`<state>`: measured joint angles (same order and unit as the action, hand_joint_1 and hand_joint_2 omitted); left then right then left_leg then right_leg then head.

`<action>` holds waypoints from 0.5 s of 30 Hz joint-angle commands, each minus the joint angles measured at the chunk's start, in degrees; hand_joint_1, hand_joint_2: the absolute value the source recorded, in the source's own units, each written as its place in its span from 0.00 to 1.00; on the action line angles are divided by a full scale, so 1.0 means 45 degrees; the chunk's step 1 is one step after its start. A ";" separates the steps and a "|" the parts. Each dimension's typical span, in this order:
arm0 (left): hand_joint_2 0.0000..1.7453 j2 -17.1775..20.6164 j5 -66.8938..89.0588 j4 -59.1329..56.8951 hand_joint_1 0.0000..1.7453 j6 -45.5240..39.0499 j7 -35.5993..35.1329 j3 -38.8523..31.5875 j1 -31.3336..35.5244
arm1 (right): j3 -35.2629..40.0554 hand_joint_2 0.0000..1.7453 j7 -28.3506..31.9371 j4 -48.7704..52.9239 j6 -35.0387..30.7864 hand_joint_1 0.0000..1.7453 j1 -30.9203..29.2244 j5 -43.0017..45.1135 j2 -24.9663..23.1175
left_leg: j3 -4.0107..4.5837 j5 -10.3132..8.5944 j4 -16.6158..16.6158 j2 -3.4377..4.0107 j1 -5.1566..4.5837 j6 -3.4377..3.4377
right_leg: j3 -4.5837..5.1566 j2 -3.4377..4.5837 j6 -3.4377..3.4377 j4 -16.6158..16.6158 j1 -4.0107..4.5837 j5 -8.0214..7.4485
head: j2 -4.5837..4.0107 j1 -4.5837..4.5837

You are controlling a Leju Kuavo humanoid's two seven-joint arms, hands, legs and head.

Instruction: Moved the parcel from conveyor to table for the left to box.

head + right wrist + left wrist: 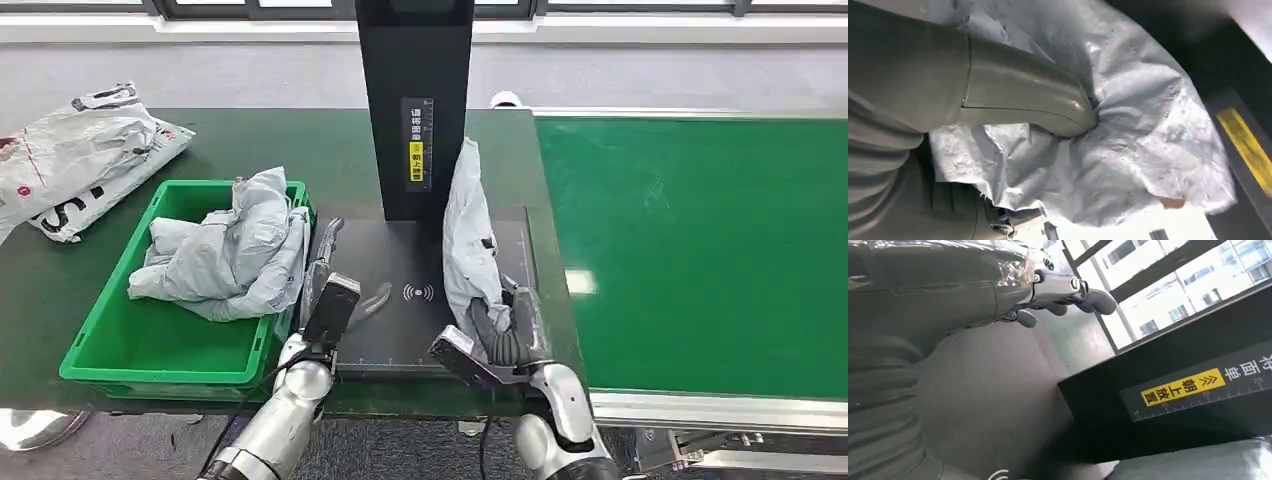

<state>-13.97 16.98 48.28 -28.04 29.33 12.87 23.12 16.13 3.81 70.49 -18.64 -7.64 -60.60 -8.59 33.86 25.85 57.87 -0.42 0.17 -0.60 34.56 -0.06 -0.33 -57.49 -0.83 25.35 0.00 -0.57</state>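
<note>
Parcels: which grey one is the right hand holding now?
The upright grey parcel on the black scanner plate, gripped by the right hand; the other grey parcels lie in the green bin.

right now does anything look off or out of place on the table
Yes. The grey parcel stands crumpled on edge on the black scanner pad, gripped by the right hand, not lying flat. Parcels in the green bin are heaped over its rim.

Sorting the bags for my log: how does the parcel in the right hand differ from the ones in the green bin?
The held parcel stands upright on the black pad, gripped by the right hand; the bin parcels lie crumpled, untouched, in the green bin. Both are grey plastic mailers.
</note>
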 commanded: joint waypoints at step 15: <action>1.00 -0.0009 -0.0857 0.0467 0.00 -0.0389 0.0385 -0.0496 0.0213 | 0.1049 1.00 -0.0986 -0.2142 0.2199 0.00 -0.0003 -0.0544 0.0860 | -0.0043 0.0002 -0.0023 0.0012 0.0012 0.0000 | -0.0049 0.0005 0.0005 0.0041 0.0014 -0.0006 | 0.0000 0.0000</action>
<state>-14.16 13.27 51.27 -29.77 31.12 12.44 23.52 18.43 -0.42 65.42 -8.94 -6.73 -63.23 -7.08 33.84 25.86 57.87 -0.41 0.17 -0.60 34.53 -0.06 -0.34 -57.46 -0.83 25.35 0.00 -0.57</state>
